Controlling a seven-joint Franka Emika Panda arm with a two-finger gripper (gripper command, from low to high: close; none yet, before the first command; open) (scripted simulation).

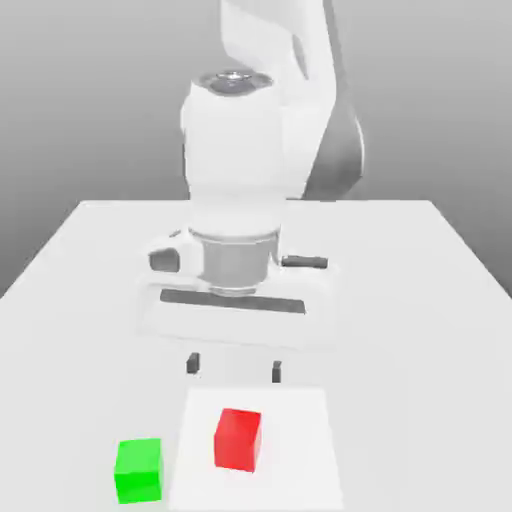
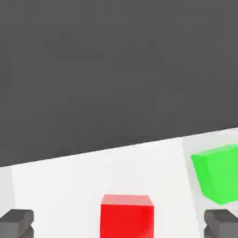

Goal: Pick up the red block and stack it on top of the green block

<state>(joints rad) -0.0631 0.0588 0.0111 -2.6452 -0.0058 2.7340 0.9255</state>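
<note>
The red block (image 1: 238,438) rests on the white table near its front edge, and the green block (image 1: 139,469) sits beside it toward the exterior view's left, a small gap between them. My gripper (image 1: 234,366) hangs open above the table just behind the red block, its two dark fingertips (image 1: 193,363) spread wide with nothing between them. In the hand view the red block (image 2: 127,216) lies between the two fingertips (image 2: 17,222), ahead of them, and the green block (image 2: 217,173) sits off to one side.
A white table (image 1: 420,300) carries everything, with a slightly brighter square patch (image 1: 300,420) under the red block. The arm's large white body (image 1: 250,150) rises behind the gripper at the middle of the table.
</note>
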